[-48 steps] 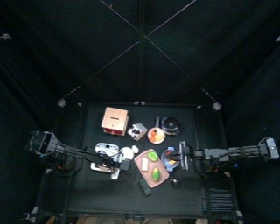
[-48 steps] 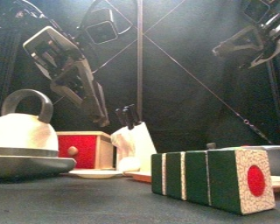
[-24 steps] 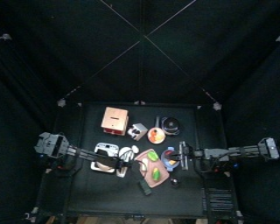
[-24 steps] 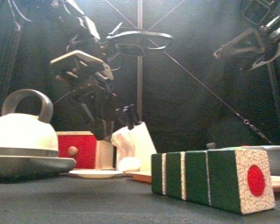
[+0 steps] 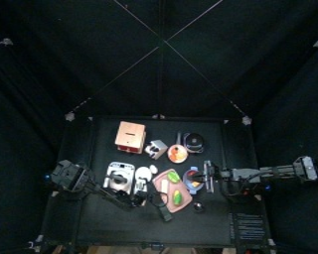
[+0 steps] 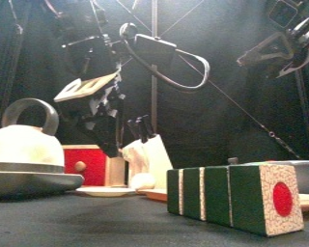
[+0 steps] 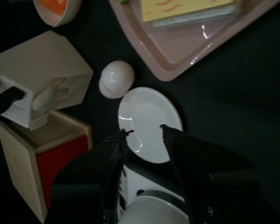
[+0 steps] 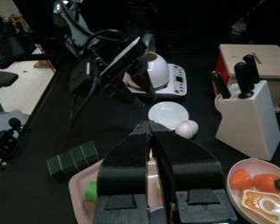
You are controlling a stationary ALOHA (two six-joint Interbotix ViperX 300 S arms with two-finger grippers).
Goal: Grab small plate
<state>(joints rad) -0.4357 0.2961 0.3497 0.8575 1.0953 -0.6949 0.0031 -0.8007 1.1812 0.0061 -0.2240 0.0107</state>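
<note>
The small plate [image 7: 149,112] is white and lies flat on the black table between a white kettle [image 6: 22,145] and a pink tray [image 7: 189,35]. A white egg [image 7: 116,77] lies just beyond it. My left gripper [image 7: 147,134] hangs above the plate's near rim with its jaws open and nothing between them. In the top view the small plate [image 5: 143,177] sits right beside the left gripper [image 5: 131,182]. The right wrist view shows the small plate [image 8: 168,112] ahead of my right gripper [image 8: 153,131], which is shut and holds nothing. The right gripper [image 5: 202,179] rests at the table's right.
A white knife block [image 7: 43,74] and a red box [image 7: 31,157] stand near the plate. A white plate of orange food [image 5: 179,153] and a black bowl [image 5: 195,139] sit further back. A green striped block [image 6: 235,198] stands at the front edge.
My left arm has swung in and turned, bringing its open gripper down past the kettle toward the small plate. The right arm has not moved.
</note>
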